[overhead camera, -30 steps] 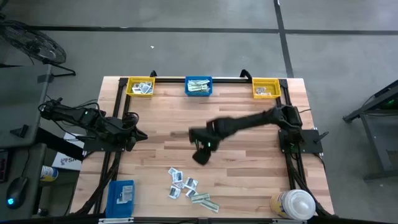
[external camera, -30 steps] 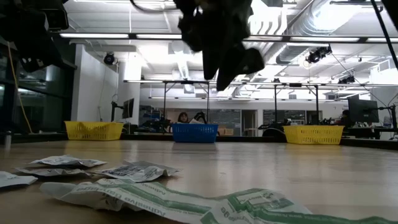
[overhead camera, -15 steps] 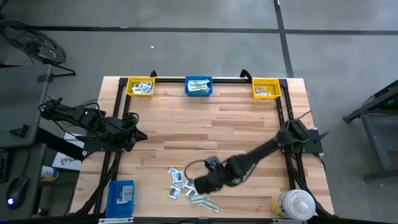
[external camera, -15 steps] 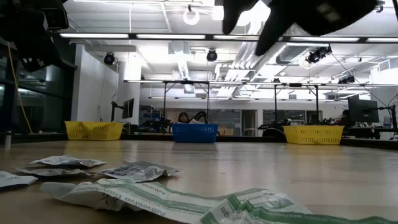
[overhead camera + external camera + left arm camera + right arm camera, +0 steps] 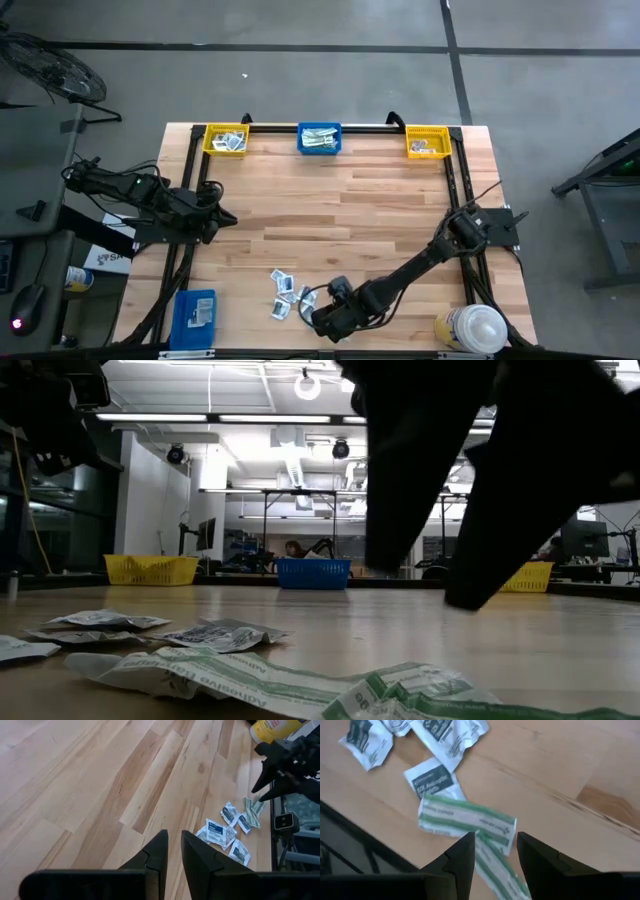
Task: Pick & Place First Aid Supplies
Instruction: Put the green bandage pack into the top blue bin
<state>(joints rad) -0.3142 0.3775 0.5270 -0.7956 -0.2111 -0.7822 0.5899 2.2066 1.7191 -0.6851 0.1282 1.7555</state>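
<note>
The first aid supplies (image 5: 290,296) lie loose on the wood near the table's front edge. They are white squarish packets (image 5: 432,780) and green-and-white strips (image 5: 465,820). My right gripper (image 5: 325,322) hangs open just above the pile's near right end. It points steeply down, with a green-and-white strip (image 5: 300,685) under its fingers (image 5: 465,852), and touches nothing. The low view shows it (image 5: 425,585) clear of the table. My left gripper (image 5: 225,215) waits at the table's left side. It has a narrow gap between its fingers (image 5: 162,847) and nothing between them.
Two yellow bins (image 5: 226,139) (image 5: 428,143) and a blue bin (image 5: 320,138) stand along the far edge, each with packets in it. A blue box (image 5: 195,312) sits at the near left corner. A white-capped bottle (image 5: 472,328) stands at the near right corner.
My right gripper has swung from the table's middle toward the near edge and come down over the pile, rolling about its own axis as it went. Its fingers have stayed apart. The packets have not moved.
</note>
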